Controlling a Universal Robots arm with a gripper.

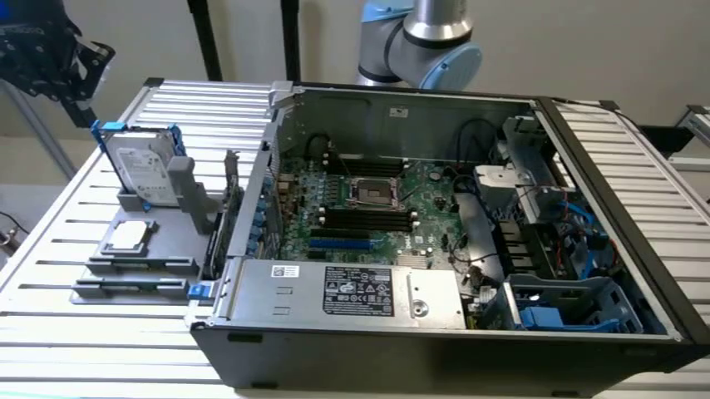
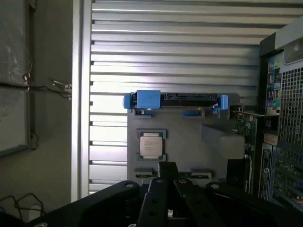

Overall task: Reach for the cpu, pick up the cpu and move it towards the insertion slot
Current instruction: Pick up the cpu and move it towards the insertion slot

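Observation:
The cpu (image 1: 131,235) is a small silver-grey square chip lying flat in a grey holder (image 1: 131,264) on the slatted table, at the exterior view's left. In the wrist view the cpu (image 2: 151,145) lies a little beyond my gripper (image 2: 168,172). My gripper (image 1: 45,51) hangs high above the grey holder, well apart from the chip and holding nothing. The insertion slot (image 1: 375,194), a square socket with a shiny frame, sits on the motherboard inside the open computer case (image 1: 621,166).
A silver hard drive (image 1: 145,170) in a blue frame stands just behind the cpu on the same holder; it also appears in the wrist view as the hard drive (image 2: 175,100). The case walls rise at the exterior view's right. The arm's base (image 1: 427,41) stands behind the case.

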